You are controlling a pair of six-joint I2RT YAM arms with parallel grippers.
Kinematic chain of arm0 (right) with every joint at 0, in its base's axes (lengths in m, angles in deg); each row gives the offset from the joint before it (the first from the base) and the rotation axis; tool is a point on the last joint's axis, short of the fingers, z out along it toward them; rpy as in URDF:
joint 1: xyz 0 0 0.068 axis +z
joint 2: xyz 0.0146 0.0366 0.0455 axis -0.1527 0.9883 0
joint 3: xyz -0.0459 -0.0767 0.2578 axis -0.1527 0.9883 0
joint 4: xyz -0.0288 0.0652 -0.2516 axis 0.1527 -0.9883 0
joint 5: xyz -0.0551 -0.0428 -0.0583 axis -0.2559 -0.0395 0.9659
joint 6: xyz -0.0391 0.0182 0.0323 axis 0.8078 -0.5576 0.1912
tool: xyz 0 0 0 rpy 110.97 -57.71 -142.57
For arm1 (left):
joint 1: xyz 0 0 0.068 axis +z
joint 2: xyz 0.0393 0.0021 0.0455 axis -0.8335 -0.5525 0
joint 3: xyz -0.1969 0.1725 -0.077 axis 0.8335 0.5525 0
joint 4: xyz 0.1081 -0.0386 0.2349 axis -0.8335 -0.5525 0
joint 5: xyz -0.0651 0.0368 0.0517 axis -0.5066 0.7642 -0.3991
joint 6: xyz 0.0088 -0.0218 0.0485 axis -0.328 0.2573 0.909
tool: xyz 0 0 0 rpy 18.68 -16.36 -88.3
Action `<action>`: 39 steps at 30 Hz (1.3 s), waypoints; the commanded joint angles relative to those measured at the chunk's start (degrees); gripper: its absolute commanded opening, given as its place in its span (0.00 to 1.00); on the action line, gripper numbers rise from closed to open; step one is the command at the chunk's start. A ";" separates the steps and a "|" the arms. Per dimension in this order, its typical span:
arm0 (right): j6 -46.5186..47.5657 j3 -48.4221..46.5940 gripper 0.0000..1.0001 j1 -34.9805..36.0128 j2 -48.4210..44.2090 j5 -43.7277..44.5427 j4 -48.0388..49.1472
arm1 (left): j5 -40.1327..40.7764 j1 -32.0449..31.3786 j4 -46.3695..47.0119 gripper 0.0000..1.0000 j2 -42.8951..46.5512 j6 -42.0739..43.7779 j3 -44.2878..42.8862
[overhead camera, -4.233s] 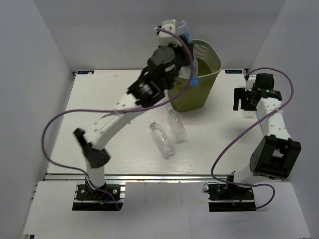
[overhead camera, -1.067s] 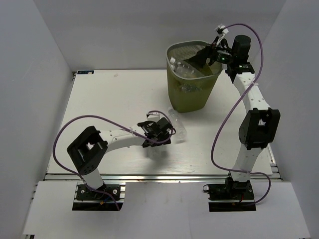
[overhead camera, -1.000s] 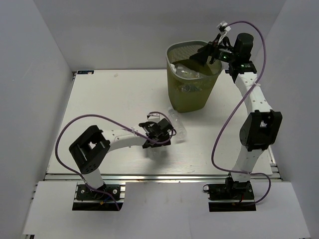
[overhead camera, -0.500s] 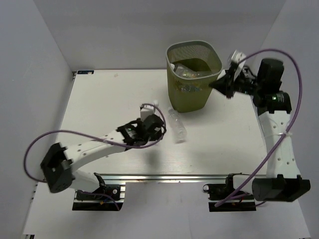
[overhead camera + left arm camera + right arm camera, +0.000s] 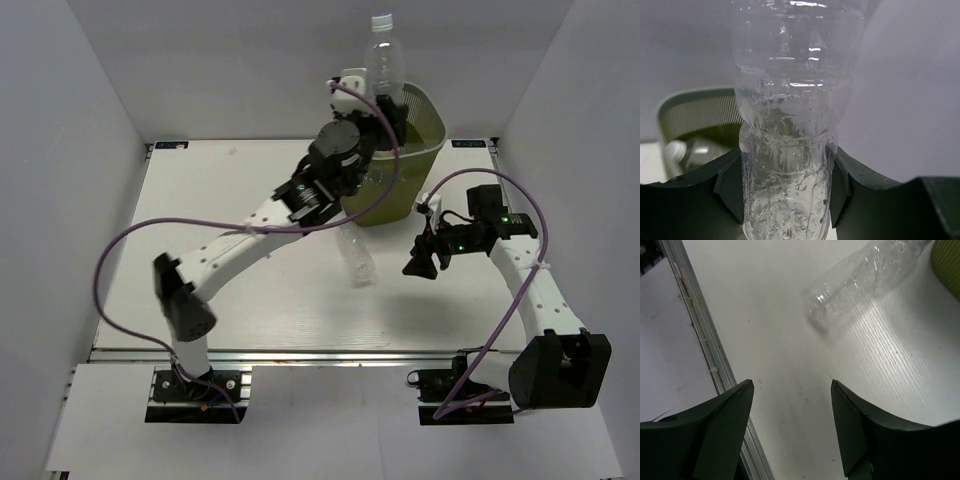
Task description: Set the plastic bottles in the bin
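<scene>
Currently: left gripper (image 5: 381, 100) clamped on the lower body of an upright clear bottle (image 5: 790, 100), with the bin (image 5: 430, 118) below it. Right gripper (image 5: 790, 405): jaws spread wide, empty. A second bottle (image 5: 865, 277) lies on the table (image 5: 790, 330) ahead of its fingertips.

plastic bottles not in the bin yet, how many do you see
2. The held bottle stands upright in the left gripper over the bin. The loose bottle lies on the table near the bin's base. Any inside the bin are mostly hidden.
</scene>
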 commanded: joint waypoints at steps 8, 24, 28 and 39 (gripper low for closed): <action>-10.33 4.26 0.90 3.81 -2.56 3.33 8.39 | 12.98 2.84 4.50 0.48 -31.75 13.82 -37.62; -35.12 -3.21 0.84 20.50 14.12 21.25 24.75 | 12.27 3.80 -3.39 0.99 15.39 7.08 14.53; -38.38 -4.88 0.87 23.05 17.99 26.88 26.51 | 17.19 3.80 -16.79 0.99 37.38 -5.31 39.84; -47.43 -3.83 0.90 29.03 25.82 40.24 34.59 | 13.33 3.80 -45.07 0.99 52.54 -29.85 54.40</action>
